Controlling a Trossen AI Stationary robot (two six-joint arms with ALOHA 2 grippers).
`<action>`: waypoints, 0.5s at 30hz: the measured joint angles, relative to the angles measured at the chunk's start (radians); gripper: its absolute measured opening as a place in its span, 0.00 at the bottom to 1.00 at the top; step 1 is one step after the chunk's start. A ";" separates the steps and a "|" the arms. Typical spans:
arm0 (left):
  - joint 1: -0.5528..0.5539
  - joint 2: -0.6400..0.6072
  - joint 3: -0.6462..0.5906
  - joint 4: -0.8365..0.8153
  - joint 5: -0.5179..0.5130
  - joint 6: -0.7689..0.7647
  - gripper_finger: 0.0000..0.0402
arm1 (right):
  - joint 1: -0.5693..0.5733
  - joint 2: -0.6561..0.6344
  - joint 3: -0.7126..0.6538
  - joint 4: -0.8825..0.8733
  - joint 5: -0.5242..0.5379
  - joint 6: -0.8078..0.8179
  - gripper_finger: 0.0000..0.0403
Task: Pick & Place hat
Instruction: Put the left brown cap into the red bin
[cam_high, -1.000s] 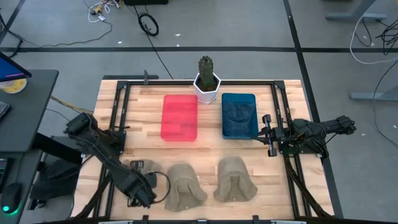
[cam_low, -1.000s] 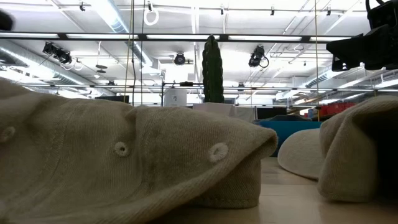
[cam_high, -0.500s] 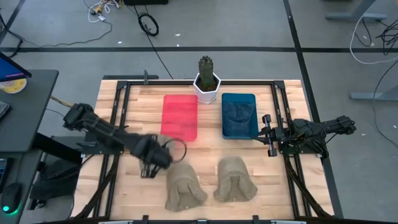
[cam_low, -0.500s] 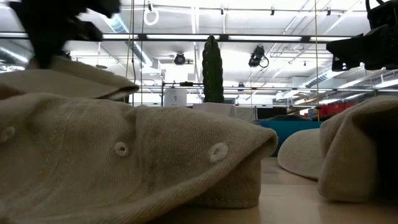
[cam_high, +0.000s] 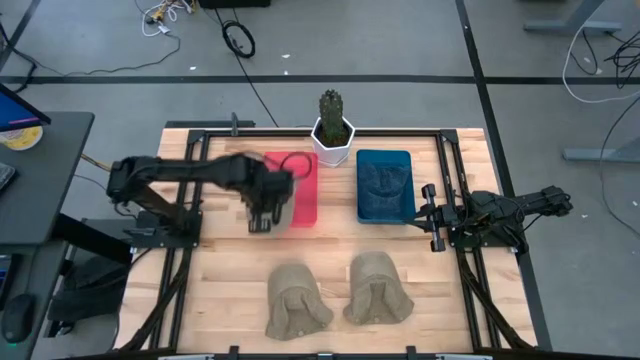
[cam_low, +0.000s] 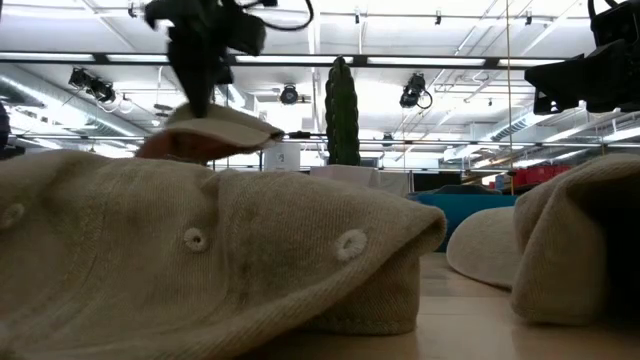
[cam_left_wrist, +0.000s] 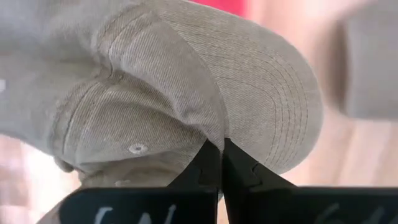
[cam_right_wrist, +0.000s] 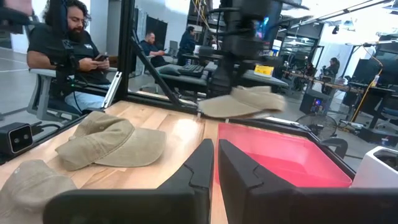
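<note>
My left gripper is shut on a tan cap and hangs over the left edge of the red tray. The right wrist view shows that cap in the air beside the red tray. Two more tan caps lie flat on the table's near part. A blue tray sits to the right of the red one. My right gripper waits shut at the table's right edge. My left gripper pinches the cap between its two fingers, where the crown meets the brim. The fingers come from above, pointing down. The cap is lifted clear and hangs below them roughly level, its brim sticking out to one side.
A potted cactus stands at the far edge between the two trays. Black rails run along the table's left and right sides. Bare wood lies left of the two resting caps. People sit in the room beyond the table.
My left arm has swung from the table's near left corner toward the far edge and to the right, reaching the red tray's left edge. The cap it holds has come up off the table and travelled with it. The other two caps have stayed put.
</note>
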 joint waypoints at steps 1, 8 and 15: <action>0.030 0.004 0.011 0.003 -0.010 0.024 0.00 | 0.000 0.000 0.000 0.000 0.000 0.000 0.06; 0.168 0.039 0.023 0.176 -0.025 0.147 0.00 | 0.000 0.000 0.000 0.000 0.000 0.000 0.06; 0.173 0.160 0.024 0.206 -0.017 0.153 0.00 | 0.000 0.000 0.000 0.000 0.000 0.000 0.06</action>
